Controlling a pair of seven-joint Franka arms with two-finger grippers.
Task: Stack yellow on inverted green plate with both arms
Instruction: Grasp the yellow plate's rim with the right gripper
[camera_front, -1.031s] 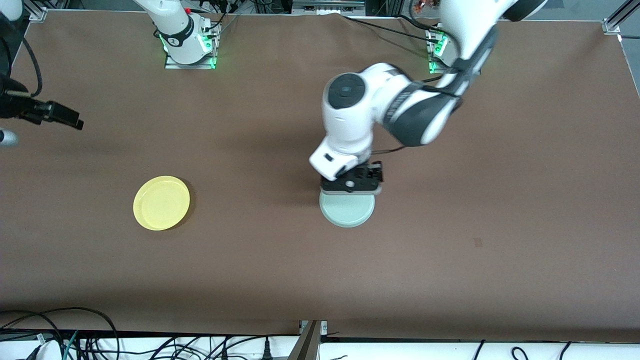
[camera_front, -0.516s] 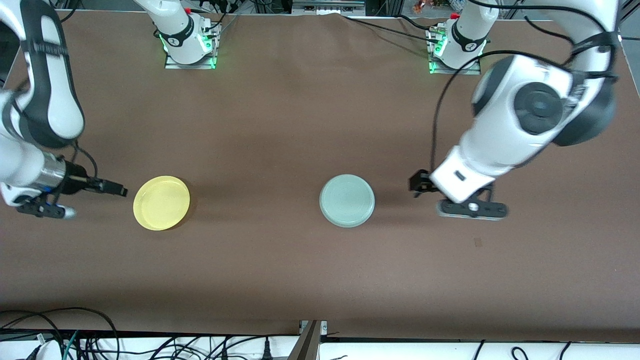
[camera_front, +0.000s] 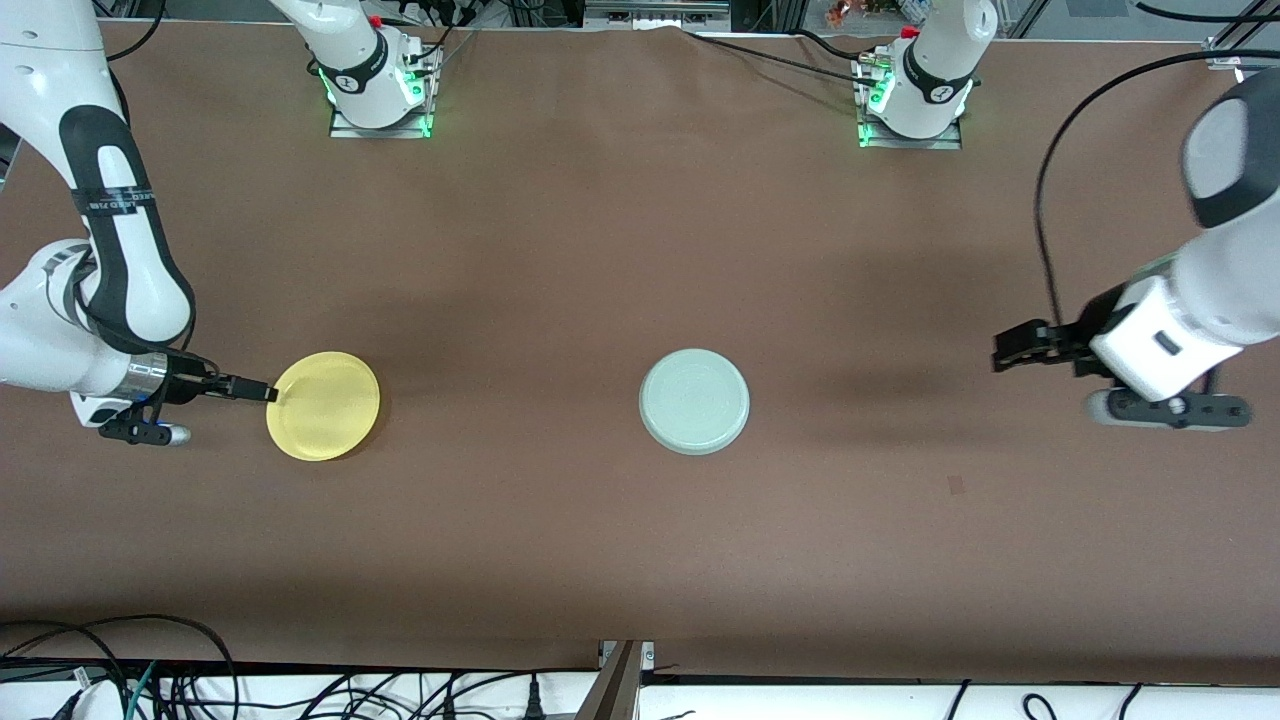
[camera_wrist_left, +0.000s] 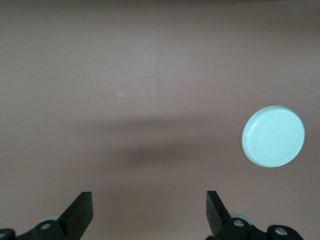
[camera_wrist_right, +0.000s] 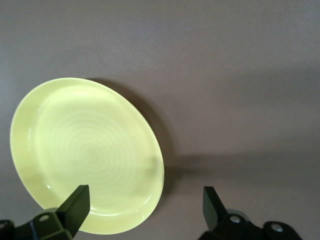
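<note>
Hovering open: right tool (camera_wrist_right: 145, 210) beside yellow plate (camera_front: 323, 405), left tool (camera_wrist_left: 149, 212) apart

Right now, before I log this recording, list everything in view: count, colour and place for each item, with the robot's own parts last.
yellow plate: one, bright yellow, upright on the table toward the right arm's end.
green plate: one, pale mint green, upside down with ringed underside up, mid-table.
table: one, brown cover.
cables: several, black, along the table edge nearest the front camera.
right gripper: one, dark, open, at the yellow plate's rim.
left gripper: one, dark, open, over bare table at the left arm's end, clear of the green plate.
</note>
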